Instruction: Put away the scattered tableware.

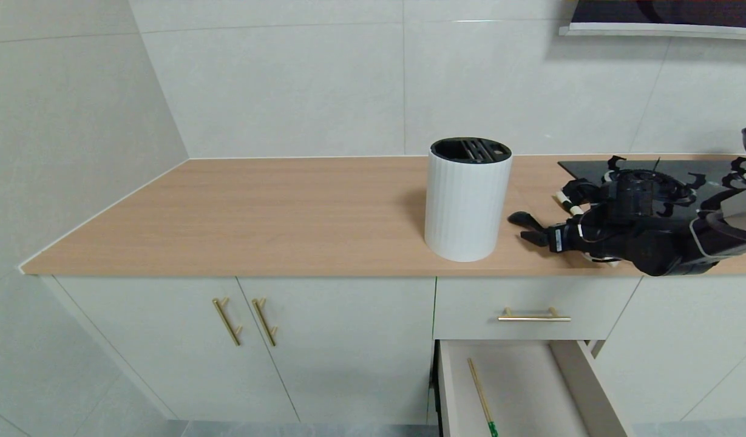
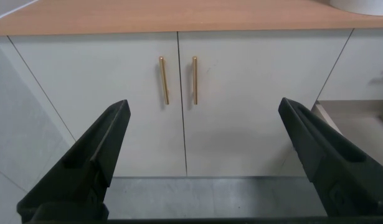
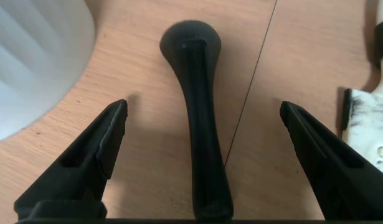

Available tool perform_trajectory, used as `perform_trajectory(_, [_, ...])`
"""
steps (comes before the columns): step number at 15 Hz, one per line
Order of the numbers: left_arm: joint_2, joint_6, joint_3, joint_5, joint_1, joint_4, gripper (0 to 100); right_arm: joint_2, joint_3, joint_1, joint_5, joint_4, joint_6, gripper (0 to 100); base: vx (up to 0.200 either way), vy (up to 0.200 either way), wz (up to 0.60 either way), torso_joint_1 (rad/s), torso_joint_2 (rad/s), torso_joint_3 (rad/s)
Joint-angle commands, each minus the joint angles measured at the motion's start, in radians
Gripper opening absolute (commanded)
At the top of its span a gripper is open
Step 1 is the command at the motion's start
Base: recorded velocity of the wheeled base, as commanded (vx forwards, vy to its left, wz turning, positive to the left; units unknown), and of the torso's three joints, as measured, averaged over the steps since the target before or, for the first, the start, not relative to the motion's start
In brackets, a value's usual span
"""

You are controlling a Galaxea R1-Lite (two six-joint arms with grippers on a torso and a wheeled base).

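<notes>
Lying low over the light wooden counter (image 1: 257,212), the right arm comes in from the robot's right side, roughly level with the surface, and the right gripper (image 1: 539,229) faces the white ribbed cylindrical holder with a black slotted top (image 1: 468,203). The gripper's fingers (image 3: 101,155) are spread wide. A slim black utensil handle with a rounded bulb end (image 3: 200,124) lies flat on the counter between them, and neither finger touches it. The bulb end points toward the holder and lies just beside its base, apart from it. A white-handled utensil with a dark band (image 3: 365,121) lies on the counter just outside one finger, on the side away from the holder. The holder stands upright near the counter's front edge, and a black glass hob (image 1: 591,167) is set into the counter behind the right arm. The left gripper (image 2: 203,162) is held below counter height and faces a pair of pale cabinet doors with two upright gold bar handles (image 2: 179,81), with its fingers (image 2: 94,158) parted to full width and nothing between them. Under the counter, below a closed drawer front with a gold handle (image 1: 533,315), an open white drawer (image 1: 567,376) is pulled out. A single light wooden chopstick with a green tip (image 1: 481,394) lies lengthwise on the drawer's floor near its left wall.
</notes>
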Motion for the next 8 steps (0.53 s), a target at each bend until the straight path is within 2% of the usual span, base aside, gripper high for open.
perform_trajectory(1, [0.0,0.0,0.0,0.0,-0.001,0.0,100,0.012,-0.004,0.001,0.001,0.0,-0.001,100,0.0,0.0,0.0,0.0,0.0,0.0])
perform_trajectory(3, [0.0,0.0,0.0,0.001,0.001,0.0,100,0.012,-0.004,0.001,0.001,0.002,-0.001,100,0.0,0.0,0.0,0.0,0.0,0.0])
perform_trajectory(4, [0.0,0.0,0.0,0.001,0.001,0.0,100,0.012,-0.004,0.001,0.001,0.002,-0.001,0,0.0,0.0,0.0,0.0,0.0,0.0])
perform_trajectory(8, [0.0,0.0,0.0,0.001,-0.001,0.0,100,0.026,-0.01,0.001,0.001,0.003,-0.001,0,0.0,0.0,0.0,0.0,0.0,0.0])
